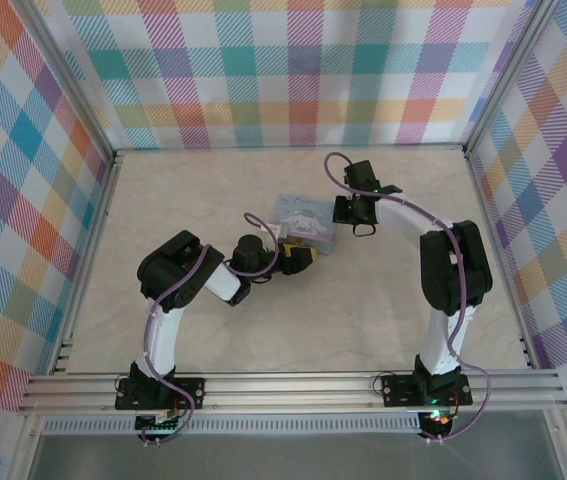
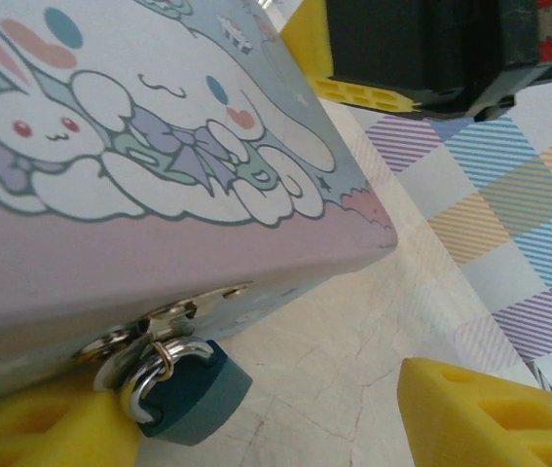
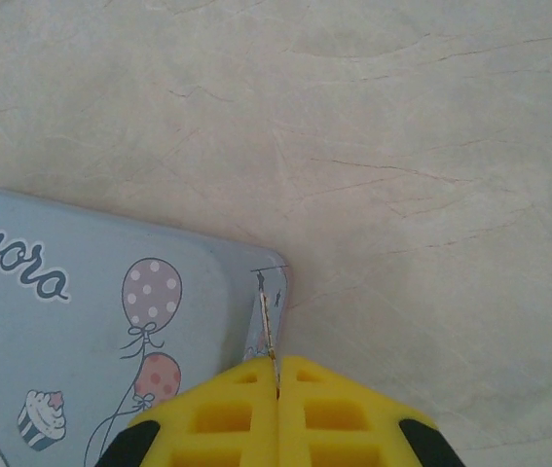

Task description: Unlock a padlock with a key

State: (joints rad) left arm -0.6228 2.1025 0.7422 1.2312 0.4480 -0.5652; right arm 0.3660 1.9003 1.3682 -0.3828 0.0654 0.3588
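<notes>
Progress looks early from the top view. The pale blue cartoon-printed rectangular tin [image 1: 301, 222] lies on the marbled beige desk [image 1: 193, 190]. The left gripper [image 1: 300, 258] sits at the tin's near side, and the right gripper [image 1: 361, 218] is just beside its right end.

In the left wrist view, the small dark teal padlock [image 2: 198, 401] hangs from the silver metal hasp [image 2: 173, 316] on the tin's side wall. Its shackle is closed through the ring, so it is still locked. The left jaws stand apart on either side of it, gripping nothing. The lock's long axis slants from the shackle away from the tin toward the desk, and its keyhole face is hidden.

In the right wrist view, the right jaws are pressed together on a thin metal key [image 3: 268, 326], seen edge-on. The blade points straight out over the tin's corner. Reaching the lock, inserting the key and turning it all remain to be done.
</notes>
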